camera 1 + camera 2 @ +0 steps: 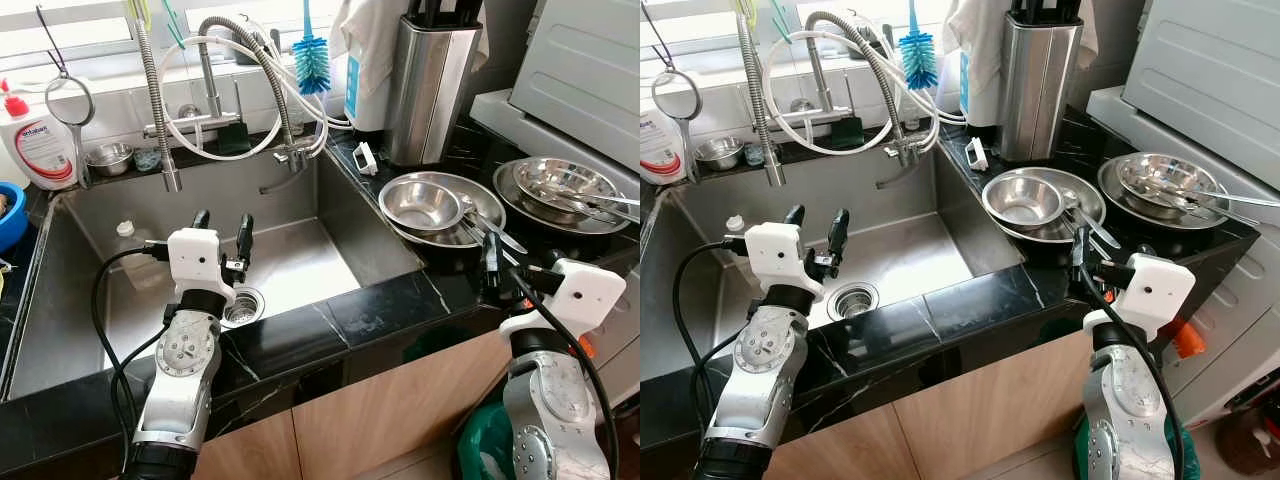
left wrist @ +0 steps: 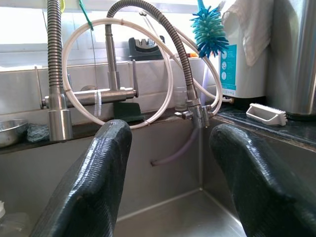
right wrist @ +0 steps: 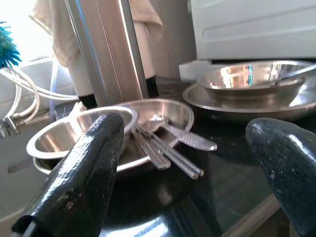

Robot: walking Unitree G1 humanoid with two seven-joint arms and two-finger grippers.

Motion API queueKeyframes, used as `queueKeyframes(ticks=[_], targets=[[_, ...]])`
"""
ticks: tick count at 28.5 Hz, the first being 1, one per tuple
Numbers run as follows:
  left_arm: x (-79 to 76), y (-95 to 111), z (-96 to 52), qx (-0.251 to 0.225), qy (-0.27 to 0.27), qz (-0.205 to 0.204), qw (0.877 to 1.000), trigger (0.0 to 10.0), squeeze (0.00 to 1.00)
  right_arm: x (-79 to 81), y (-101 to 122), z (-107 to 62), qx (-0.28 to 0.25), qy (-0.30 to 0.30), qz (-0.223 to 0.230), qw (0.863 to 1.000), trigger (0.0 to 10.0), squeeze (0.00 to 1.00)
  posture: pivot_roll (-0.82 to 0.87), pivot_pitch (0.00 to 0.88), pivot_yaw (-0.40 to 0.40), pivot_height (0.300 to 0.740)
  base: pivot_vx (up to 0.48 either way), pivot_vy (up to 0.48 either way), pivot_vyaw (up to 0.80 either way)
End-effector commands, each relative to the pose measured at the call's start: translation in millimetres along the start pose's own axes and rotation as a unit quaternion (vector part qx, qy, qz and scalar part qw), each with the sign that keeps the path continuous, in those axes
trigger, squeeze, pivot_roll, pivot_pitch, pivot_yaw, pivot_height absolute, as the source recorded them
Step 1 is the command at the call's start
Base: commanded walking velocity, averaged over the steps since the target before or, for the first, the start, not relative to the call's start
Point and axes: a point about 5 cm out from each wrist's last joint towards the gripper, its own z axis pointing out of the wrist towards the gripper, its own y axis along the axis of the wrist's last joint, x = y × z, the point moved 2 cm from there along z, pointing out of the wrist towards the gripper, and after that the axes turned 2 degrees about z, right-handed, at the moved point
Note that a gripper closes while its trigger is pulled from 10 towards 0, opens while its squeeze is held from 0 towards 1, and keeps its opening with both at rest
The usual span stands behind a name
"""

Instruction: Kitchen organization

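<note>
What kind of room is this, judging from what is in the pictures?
Most likely a home kitchen, at the sink corner. A steel sink with a spring-neck faucet is set into a black marble counter, steel bowls are stacked beside it, and a knife block stands behind.

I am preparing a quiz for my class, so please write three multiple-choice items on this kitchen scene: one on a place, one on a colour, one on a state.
1. Where is the left hand?
A. over the sink
B. over the bowls
C. on the floor

2. What colour is the bottle brush?
A. red
B. blue
C. yellow

3. The right hand is:
A. shut on a spoon
B. shut on a bowl
C. open

Answers: 1 A, it hovers above the sink near the drain; 2 B, its bristles are blue; 3 C, its fingers stand apart before the steel bowls.
</note>
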Motion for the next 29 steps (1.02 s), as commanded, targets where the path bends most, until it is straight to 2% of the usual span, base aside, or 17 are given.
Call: queueKeyframes(ticks=[1,9,15,24,25,26,27,29], targets=[[1.6,-1,-2.1,0.001,-0.001,0.010,1.000,10.0,0.00,-2.1,-10,-1.0,0.026,-0.005,0.005,1.000,10.0,0.00,-0.14,0.000,0.040,0.740,0.000,0.000,0.00],[1.9,-1,-2.3,0.000,-0.001,0.012,1.000,10.0,0.00,5.0,-11,1.8,0.026,0.004,0.017,1.000,10.0,0.00,-0.14,0.000,0.040,0.740,0.000,0.000,0.00],[1.2,-2,-3.3,0.002,-0.004,0.015,1.000,10.0,0.00,4.0,-19,1.2,0.047,0.002,0.025,0.999,10.0,0.00,-0.14,0.000,0.042,0.740,0.000,0.000,0.00],[2.0,-3,-3.9,0.007,-0.009,0.023,1.000,10.0,0.00,5.0,-20,5.1,0.045,-0.008,0.042,0.998,10.0,0.00,-0.13,0.000,0.048,0.740,0.000,0.000,0.00],[2.3,-2,-4.3,0.007,-0.008,0.024,1.000,10.0,0.00,5.6,-20,5.1,0.043,-0.008,0.043,0.998,9.6,0.00,-0.12,0.000,0.050,0.740,0.000,0.000,0.00],[2.3,-2,-4.3,0.007,-0.008,0.024,1.000,10.0,0.00,5.6,-20,5.1,0.043,-0.008,0.043,0.998,9.6,0.00,-0.12,0.000,0.050,0.740,0.000,0.000,0.00],[2.6,-2,-4.6,0.007,-0.009,0.024,1.000,10.0,0.00,5.9,-19,5.5,0.041,-0.008,0.043,0.998,10.0,0.00,-0.12,0.000,0.054,0.740,0.000,0.000,0.00],[3.2,-2,-5.3,0.008,-0.009,0.025,1.000,10.0,0.00,4.3,-17,7.1,0.037,-0.014,0.043,0.998,10.0,0.00,-0.12,0.000,0.053,0.740,0.000,0.000,0.00]])
